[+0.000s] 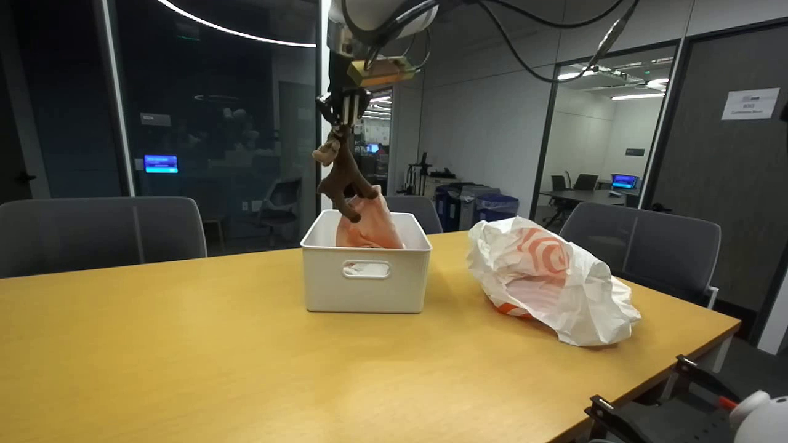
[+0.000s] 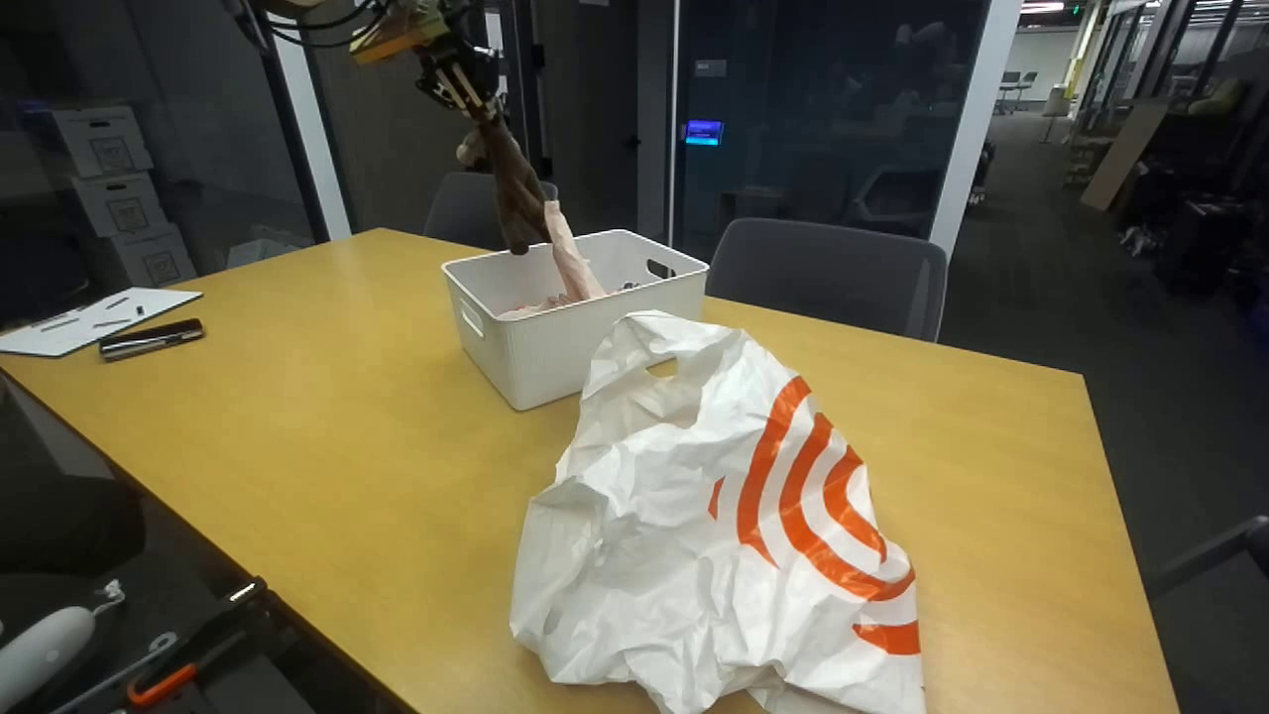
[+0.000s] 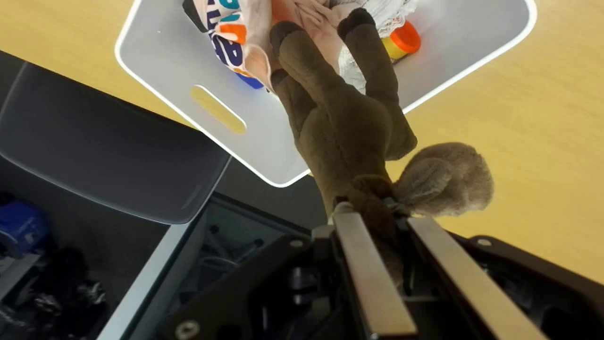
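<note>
At left on the desk (image 2: 297, 416), a white sheet (image 2: 94, 319) and a long dark object (image 2: 152, 339) lie close together. Next along, a robot's hand (image 3: 380, 213), closed on a brown plush animal (image 2: 518, 188), holds it by the upper body, legs dangling above a white bin (image 2: 545, 347). A pink cloth (image 2: 572, 263) stands up from the bin to the animal's legs; whether it is snagged on a hoof cannot be told. Inside the bin, left to right in the wrist view, are lettered fabric (image 3: 229, 45), white netting (image 3: 389, 14) and an orange-lidded yellow tub (image 3: 403, 40). Farther right, in both exterior views, a crumpled white bag (image 2: 684, 516) printed with orange stripes lies apart from the bin, with a dark chair (image 2: 828, 273) behind the desk. The work looks partway along: the animal is gripped and raised, other things lie in the bin, and the animal is not yet set down or let go.
</note>
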`<state>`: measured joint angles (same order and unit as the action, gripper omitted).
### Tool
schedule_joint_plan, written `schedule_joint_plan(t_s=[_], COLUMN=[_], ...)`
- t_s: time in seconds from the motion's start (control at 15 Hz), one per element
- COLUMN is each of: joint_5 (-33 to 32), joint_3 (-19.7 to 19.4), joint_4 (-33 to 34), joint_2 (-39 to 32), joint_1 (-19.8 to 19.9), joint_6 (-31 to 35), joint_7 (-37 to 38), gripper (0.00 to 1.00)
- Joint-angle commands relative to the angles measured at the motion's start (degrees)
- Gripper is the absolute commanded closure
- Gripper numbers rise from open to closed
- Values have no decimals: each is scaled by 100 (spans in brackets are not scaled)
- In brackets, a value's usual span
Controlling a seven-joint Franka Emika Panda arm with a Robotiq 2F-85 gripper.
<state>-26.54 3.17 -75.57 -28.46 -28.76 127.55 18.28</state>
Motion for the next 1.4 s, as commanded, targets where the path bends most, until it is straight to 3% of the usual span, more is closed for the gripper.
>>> schedule_joint_plan(t_s=[0.0, 0.07, 0.33, 0.4, 0.53, 1.0, 1.33], joint_5=[-289, -272, -690, -1024, -1297, -1106, -915], joint_3=[-297, -198, -390, -56, 154, 680, 864], joint_4=[-1334, -1609, -2439, -2700, -3256, -4869, -5664], joint_2=[1177, 1414, 2198, 2399, 2797, 3895, 4414], joint_1=[-548, -579, -992, -715, -487, 866, 1458], joint_6=[293, 340, 13, -198, -512, -1030, -1115], joint_7=[1530, 1909, 3620, 4038, 4727, 6217, 7080], gripper=[91, 91, 91, 91, 91, 91, 91])
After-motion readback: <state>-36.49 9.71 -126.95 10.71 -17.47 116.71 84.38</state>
